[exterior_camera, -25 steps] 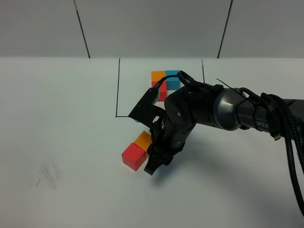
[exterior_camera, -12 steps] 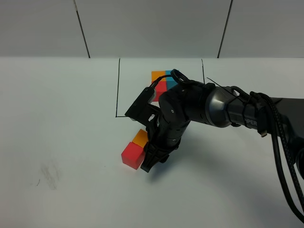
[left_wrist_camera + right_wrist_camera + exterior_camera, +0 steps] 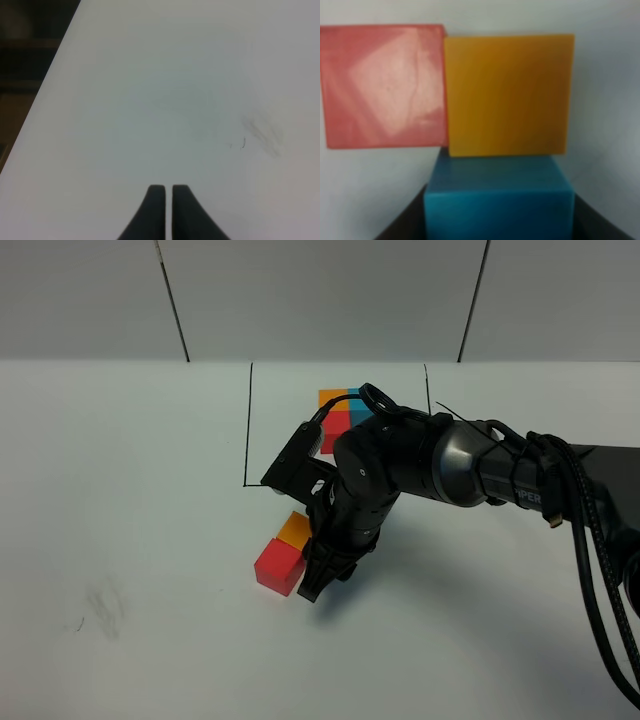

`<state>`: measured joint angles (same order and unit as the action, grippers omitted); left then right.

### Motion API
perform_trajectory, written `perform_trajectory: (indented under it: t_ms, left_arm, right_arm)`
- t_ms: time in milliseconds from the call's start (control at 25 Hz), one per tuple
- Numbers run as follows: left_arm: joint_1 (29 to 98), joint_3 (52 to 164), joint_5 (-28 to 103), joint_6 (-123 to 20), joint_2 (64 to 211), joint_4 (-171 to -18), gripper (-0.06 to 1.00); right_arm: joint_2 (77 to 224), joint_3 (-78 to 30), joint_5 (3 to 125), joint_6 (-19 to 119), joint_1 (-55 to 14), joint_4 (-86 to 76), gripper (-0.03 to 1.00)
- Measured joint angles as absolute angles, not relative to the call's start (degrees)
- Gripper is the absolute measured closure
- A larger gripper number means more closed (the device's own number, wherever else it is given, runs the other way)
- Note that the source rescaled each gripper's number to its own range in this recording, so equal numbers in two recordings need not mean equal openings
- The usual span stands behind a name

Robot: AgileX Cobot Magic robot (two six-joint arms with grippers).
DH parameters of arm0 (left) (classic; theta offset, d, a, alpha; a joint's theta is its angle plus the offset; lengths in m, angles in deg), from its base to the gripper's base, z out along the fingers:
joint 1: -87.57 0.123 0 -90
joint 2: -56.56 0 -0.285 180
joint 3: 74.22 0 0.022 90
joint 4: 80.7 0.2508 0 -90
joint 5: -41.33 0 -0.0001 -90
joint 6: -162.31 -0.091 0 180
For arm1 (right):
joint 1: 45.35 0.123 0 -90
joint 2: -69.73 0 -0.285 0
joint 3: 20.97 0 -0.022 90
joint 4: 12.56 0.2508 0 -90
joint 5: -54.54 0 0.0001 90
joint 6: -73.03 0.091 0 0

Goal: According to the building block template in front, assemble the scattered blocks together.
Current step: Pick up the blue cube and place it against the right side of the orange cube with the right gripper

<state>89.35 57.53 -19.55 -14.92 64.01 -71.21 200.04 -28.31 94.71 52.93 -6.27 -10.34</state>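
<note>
Right wrist view: right gripper (image 3: 497, 220) pinches the blue cube (image 3: 497, 200) against the orange cube (image 3: 507, 92), red cube (image 3: 382, 85) alongside; L nearly formed, release remains. Left gripper (image 3: 168, 212) fingers pressed together.

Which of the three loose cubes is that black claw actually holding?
The blue cube: it sits between the right tool's dark fingers, pressed against the orange cube. The red cube lies beside the orange, ungripped.

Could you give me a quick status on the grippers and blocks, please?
Left gripper shut, empty. Right gripper shut on blue block, against orange block; red block beside orange. Nothing in the way.
</note>
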Motion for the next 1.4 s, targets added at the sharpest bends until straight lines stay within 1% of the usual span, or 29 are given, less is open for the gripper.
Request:
perform_trajectory:
  t_ms: [400,640,1400]
  left_arm:
    - [89.4,57.5,-19.6,-14.9,64.0,-71.2,0.94]
    - [89.4,57.5,-19.6,-14.9,64.0,-71.2,0.94]
    - [89.4,57.5,-19.6,-14.9,64.0,-71.2,0.94]
  right_arm:
    - [201.7,-28.3,94.7,52.6,-6.4,-10.3,0.46]
    - [202.2,-30.3,95.1,52.5,-6.7,-10.3,0.46]
    - [204.7,-32.0,96.3,48.1,-8.1,-10.0,0.46]
